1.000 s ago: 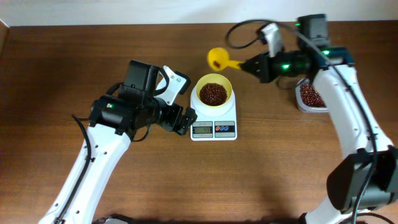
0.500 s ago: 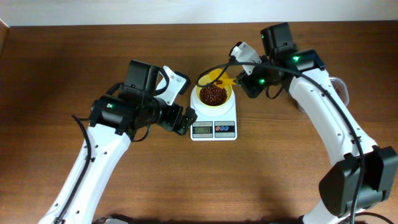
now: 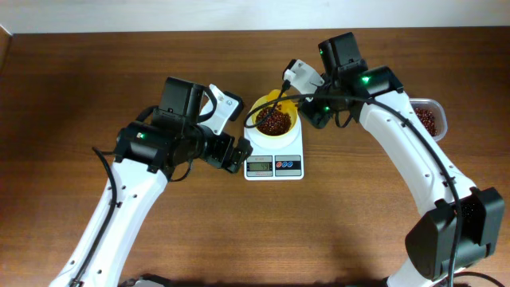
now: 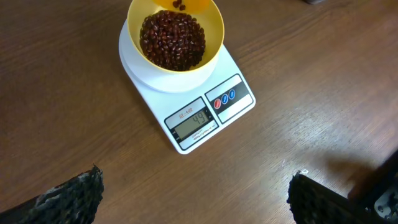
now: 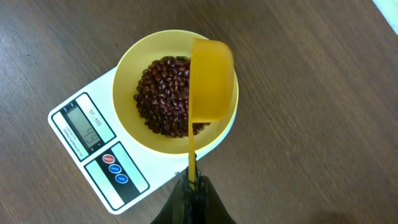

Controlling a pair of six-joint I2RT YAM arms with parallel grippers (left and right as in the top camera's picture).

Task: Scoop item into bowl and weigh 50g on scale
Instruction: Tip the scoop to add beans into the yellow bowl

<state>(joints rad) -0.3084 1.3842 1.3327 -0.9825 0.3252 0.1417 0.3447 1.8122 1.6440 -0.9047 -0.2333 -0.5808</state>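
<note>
The pale yellow bowl [image 3: 275, 119] [image 4: 175, 37] [image 5: 124, 93] sits on the white scale [image 3: 273, 166] [image 4: 205, 115] [image 5: 93, 149], and dark reddish-brown beans [image 3: 273, 120] [image 4: 172, 38] [image 5: 163, 93] fill it. The scale's display reads about 49. My right gripper [image 3: 311, 110] [image 5: 193, 182] is shut on the handle of a yellow scoop [image 3: 269, 101] [image 5: 211, 78], which is tipped on its side over the bowl's far part. My left gripper [image 3: 235, 151] [image 4: 193, 202] hangs open just left of the scale, with only bare table between its fingers.
A clear plastic container [image 3: 426, 119] with more beans stands at the right edge of the table, behind my right arm. Brown wooden tabletop lies all round the scale.
My right arm has swung left, carrying the scoop from beyond the bowl to over it and tipping it. The container at the right has come more fully into view. My left arm has not moved.
</note>
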